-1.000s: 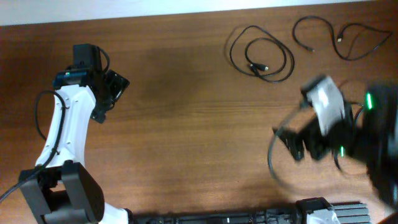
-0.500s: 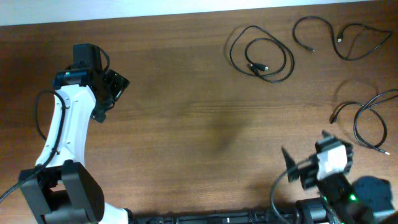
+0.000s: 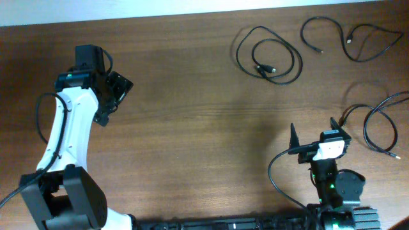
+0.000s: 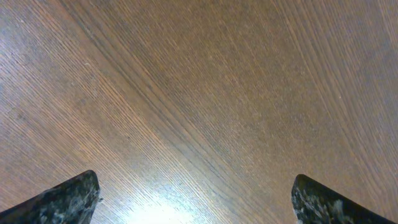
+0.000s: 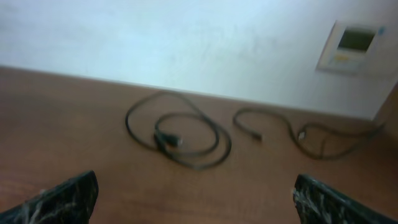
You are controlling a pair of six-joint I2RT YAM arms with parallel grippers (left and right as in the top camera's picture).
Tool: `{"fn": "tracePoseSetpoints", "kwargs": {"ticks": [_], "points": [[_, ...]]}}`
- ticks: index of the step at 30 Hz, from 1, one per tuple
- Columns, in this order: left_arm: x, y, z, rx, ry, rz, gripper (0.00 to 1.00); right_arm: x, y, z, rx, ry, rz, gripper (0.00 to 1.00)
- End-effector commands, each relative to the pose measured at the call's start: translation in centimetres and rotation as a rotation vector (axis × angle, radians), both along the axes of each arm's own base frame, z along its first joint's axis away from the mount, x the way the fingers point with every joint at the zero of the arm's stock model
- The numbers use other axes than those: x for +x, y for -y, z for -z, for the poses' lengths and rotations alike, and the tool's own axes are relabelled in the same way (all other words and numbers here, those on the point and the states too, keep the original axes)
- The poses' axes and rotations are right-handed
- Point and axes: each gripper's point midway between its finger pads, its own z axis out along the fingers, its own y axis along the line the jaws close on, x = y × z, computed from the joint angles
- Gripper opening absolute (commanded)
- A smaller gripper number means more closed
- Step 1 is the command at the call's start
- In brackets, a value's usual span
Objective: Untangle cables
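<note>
Three thin black cables lie apart on the brown table. A coiled cable [image 3: 267, 56] lies at the top centre-right, also in the right wrist view [image 5: 180, 134]. A wavy cable [image 3: 348, 38] lies at the top right, also in the right wrist view [image 5: 298, 134]. A third cable [image 3: 378, 121] lies at the right edge. My right gripper [image 3: 313, 137] is open and empty near the front right [image 5: 193, 199]. My left gripper [image 3: 118, 96] is open and empty over bare wood at the left [image 4: 196, 199].
The wooden table [image 3: 204, 128] runs to a white wall at the back [image 5: 186, 43]. A small wall panel [image 5: 351, 46] hangs at the right. Thick black robot wires [image 3: 281, 176] loop by the right arm's base.
The right arm has drawn back from the right-edge cable toward the table's front and is still moving, its gripper turned level. The third cable now lies uncovered on the table. The left arm has not moved.
</note>
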Motion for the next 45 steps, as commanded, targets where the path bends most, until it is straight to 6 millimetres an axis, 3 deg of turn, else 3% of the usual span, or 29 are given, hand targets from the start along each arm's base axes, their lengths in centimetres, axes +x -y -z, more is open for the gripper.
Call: {"fn": "tracePoseSetpoints", "kwargs": {"ticks": [1,14,17,18,21,22,25,26,27,32,36,40,45], "points": [[0.1,-0.1,0.0,0.006,-0.001,0.005,0.99,0.1,0.9,1.3,0.05,-0.019,0.051,0.99],[0.1,-0.1,0.0,0.006,-0.001,0.005,0.99,0.1,1.3,1.3,0.049,-0.019,0.071,0.98],[2.1,-0.3,-0.7,0.016,0.088,0.004,0.99,0.1,1.3,1.3,0.049,-0.019,0.071,0.99],[1.5,0.7,-0.6,-0.04,0.062,0.023,0.99,0.1,1.3,1.3,0.049,-0.019,0.071,0.99],[1.8,3.2,-1.8,-0.067,0.117,0.323,0.99,0.1,1.3,1.3,0.049,-0.019,0.071,0.98],[1.3,4.0,-4.1,-0.008,0.169,0.47,0.98,0.1,1.3,1.3,0.049,-0.019,0.071,0.99],[-0.9,5.2,-10.4,0.075,0.347,0.571,0.99,0.1,1.3,1.3,0.049,-0.019,0.071,0.98],[-2.1,5.6,-12.4,0.103,0.417,0.595,0.98,0.1,1.3,1.3,0.049,-0.019,0.071,0.98],[-4.9,6.4,-14.9,0.145,0.538,0.632,0.99,0.1,1.3,1.3,0.049,-0.019,0.071,0.99],[-16.1,6.7,-16.8,0.216,0.811,0.642,0.98,0.1,1.3,1.3,0.049,-0.019,0.071,0.98],[-23.4,4.6,-14.8,0.295,0.784,0.577,0.99,0.1,1.3,1.3,0.049,-0.019,0.071,0.98],[-24.9,3.0,-15.5,0.389,0.859,0.509,0.99,0.1,1.3,1.3,0.049,-0.019,0.071,0.99],[-22.1,3.0,-14.5,0.509,1.016,0.535,0.99,0.1,1.3,1.3,0.049,-0.019,0.071,0.99]]}}
